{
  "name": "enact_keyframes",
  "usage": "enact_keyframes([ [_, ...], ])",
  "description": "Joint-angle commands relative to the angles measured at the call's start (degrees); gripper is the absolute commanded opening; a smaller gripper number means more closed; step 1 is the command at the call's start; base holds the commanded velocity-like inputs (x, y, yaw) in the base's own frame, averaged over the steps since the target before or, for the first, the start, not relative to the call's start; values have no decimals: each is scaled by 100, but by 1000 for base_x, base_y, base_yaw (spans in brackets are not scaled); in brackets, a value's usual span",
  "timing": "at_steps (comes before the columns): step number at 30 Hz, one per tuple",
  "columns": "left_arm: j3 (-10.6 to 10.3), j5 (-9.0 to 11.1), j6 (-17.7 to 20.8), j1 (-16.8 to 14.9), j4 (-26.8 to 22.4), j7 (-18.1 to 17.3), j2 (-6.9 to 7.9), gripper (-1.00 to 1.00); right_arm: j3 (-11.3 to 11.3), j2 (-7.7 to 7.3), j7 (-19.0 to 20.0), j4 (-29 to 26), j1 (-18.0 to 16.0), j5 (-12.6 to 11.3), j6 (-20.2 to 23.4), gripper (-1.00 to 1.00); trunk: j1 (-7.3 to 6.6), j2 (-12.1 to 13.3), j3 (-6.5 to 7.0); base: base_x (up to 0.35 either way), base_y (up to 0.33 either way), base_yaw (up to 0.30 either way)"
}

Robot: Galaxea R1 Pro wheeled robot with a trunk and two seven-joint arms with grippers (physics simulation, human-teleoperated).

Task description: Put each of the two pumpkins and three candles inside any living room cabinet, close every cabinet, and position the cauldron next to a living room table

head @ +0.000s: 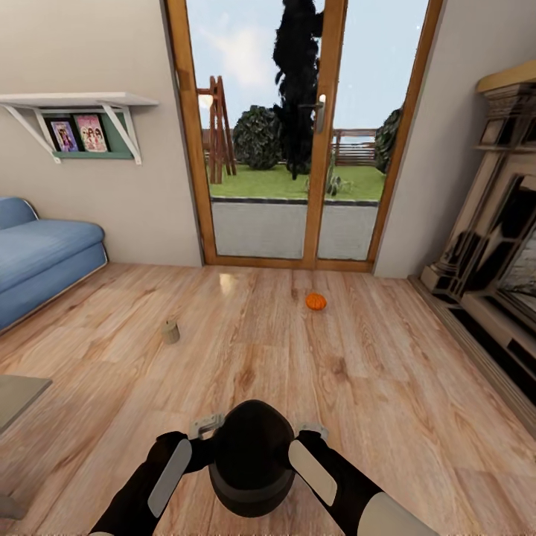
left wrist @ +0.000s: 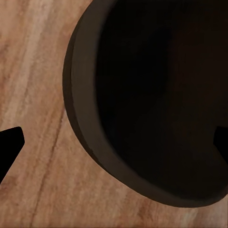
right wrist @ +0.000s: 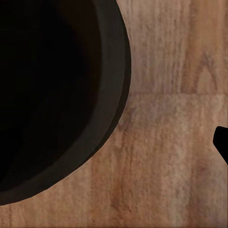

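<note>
Cauldron (head: 250, 458), one, black, wide-mouthed, nearest the camera, flanked by two arms above the wood floor (head: 387, 387). Left pincer (left wrist: 114, 142): spread wide, straddling the rim, nothing gripped. Right pincer (right wrist: 223, 147): one fingertip in sight, state cannot be told. Risk: the pot is pressed between the arms, not clamped; uneven pressure could let it slip or tip. Table (head: 18, 394), one, corner at near left. Candle (head: 171, 331), one, on floor, left of centre. Pumpkin (head: 316, 301), one, farther, right of centre.

Home living room: blue sofa (head: 41, 257), fireplace (head: 495, 246), garden doors (head: 298, 134).
</note>
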Motion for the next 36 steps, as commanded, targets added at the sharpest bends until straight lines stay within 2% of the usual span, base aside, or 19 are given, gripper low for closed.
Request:
enact_keyframes([
  [1,-8,61,10,-2,-6,55,1,100,22,-3,-43,-7,-6,-36,-10,100,1,-4,-28,0,0,0],
  [15,-17,76,-265,-2,0,62,1,100,27,-3,-37,-7,-6,-18,-213,100,37,-23,-339,0,0,0],
  [36,-17,43,-286,-2,105,80,-7,100,27,6,-38,-3,-6,-17,-249,100,91,-51,-804,0,0,0],
])
